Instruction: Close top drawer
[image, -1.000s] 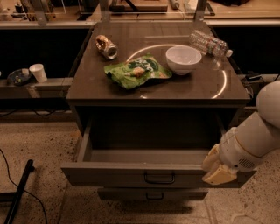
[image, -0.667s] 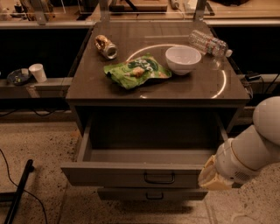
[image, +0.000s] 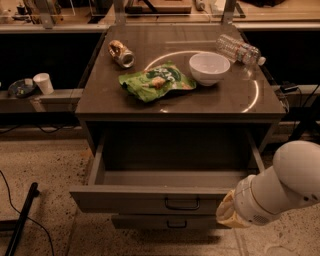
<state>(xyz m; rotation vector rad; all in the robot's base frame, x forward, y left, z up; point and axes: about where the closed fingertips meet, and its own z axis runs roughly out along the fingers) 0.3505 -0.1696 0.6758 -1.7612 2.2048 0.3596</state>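
1. the gripper (image: 226, 212) sits at the near right, against the right end of the front panel of the top drawer (image: 125, 199). we see it only as a pale tan tip on the end of the white arm (image: 280, 187) — whether it is spread or pressed together we cannot tell, nor whether it truly touches the panel.
2. the arm covers the drawer's near right corner, and the arm itself is cut off by the right edge of the view. a lower drawer (image: 145, 222) shows only as a narrow shadowed strip under the top one.
3. the top drawer stands pulled well out toward us from the cabinet (image: 175, 107), its grey floor in view. its black loop handle (image: 182, 204) lies just left of the gripper, and the rest of the drawer stretches left and far from it.
4. on the cabinet top, well apart from the gripper — a can (image: 122, 54) on its side, a green bag (image: 156, 81), a white bowl (image: 209, 67) and a plastic bottle (image: 239, 49) lying down.
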